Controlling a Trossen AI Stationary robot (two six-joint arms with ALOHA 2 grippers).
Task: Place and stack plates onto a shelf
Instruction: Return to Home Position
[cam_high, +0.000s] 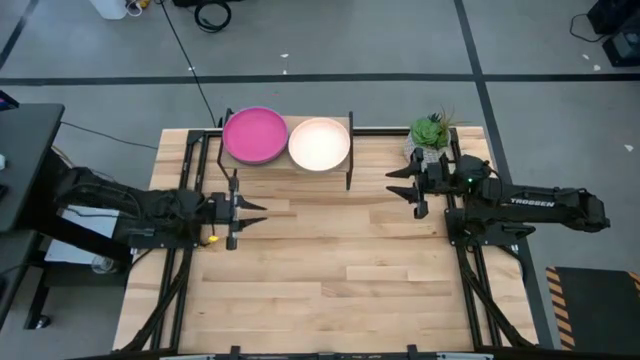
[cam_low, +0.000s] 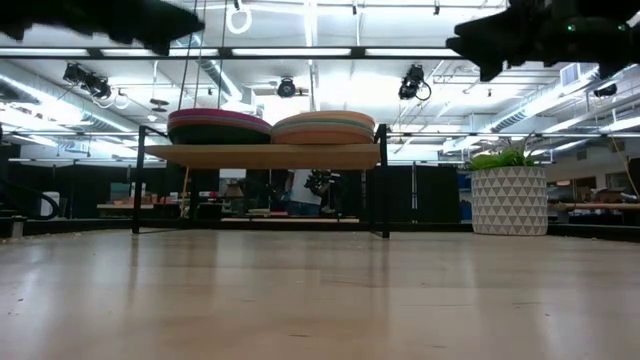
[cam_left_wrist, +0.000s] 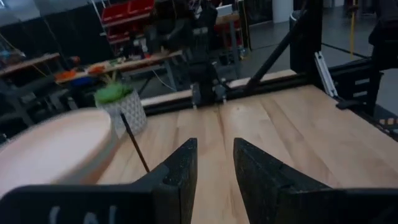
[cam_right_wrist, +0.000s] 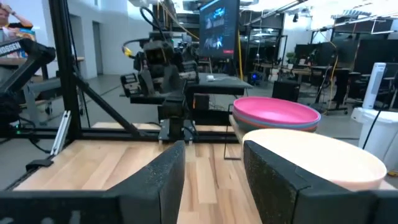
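Two stacks of plates rest on the shelf (cam_high: 300, 160) at the table's far edge. The left stack is topped by a magenta plate (cam_high: 255, 135) (cam_right_wrist: 277, 112), the right one by a cream plate (cam_high: 319, 143) (cam_left_wrist: 56, 149). The low view shows both stacks (cam_low: 218, 126) (cam_low: 323, 127) sitting flat on the wood board (cam_low: 262, 156), which stands on thin black legs. My left gripper (cam_high: 258, 213) (cam_left_wrist: 214, 162) hovers open near the shelf's left front, pointing toward the table's right. My right gripper (cam_high: 392, 184) (cam_right_wrist: 211, 168) hovers open to the right of the shelf, pointing left. Neither has anything between its fingers.
A green plant in a white patterned pot (cam_high: 430, 132) (cam_low: 508, 195) stands at the far right, close behind my right gripper. The slatted wooden tabletop (cam_high: 330, 270) stretches bare toward the near edge. Black frame rails (cam_high: 465, 270) run along both sides.
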